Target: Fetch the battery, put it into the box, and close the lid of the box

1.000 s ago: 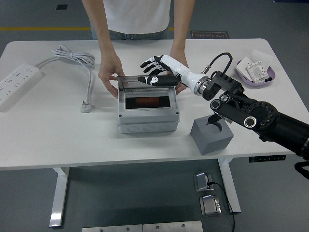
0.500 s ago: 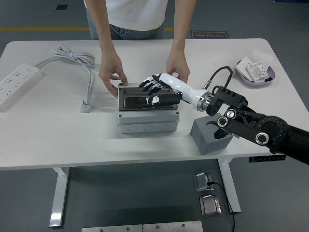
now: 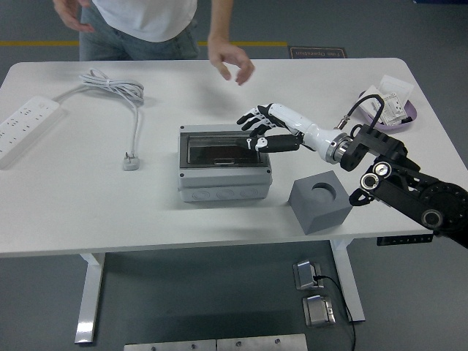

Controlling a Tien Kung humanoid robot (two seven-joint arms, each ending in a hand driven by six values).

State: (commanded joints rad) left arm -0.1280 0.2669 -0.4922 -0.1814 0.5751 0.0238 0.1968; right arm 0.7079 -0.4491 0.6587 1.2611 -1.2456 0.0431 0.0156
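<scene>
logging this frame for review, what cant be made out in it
Head view only:
- Inside of the grey plastic box: the shut dark tinted lid hides it, so no battery is visible.
- Print on the white packets in the purple bowl: too small.
- Left arm: out of frame.
- Person at the far side: cut off by the top edge.
- White power strip: clipped at the left edge.

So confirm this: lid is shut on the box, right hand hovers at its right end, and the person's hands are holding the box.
Wrong on the last point. The head view shows the person's hand lifted off the box. The lid is shut and the right hand hovers at its right end.
</scene>
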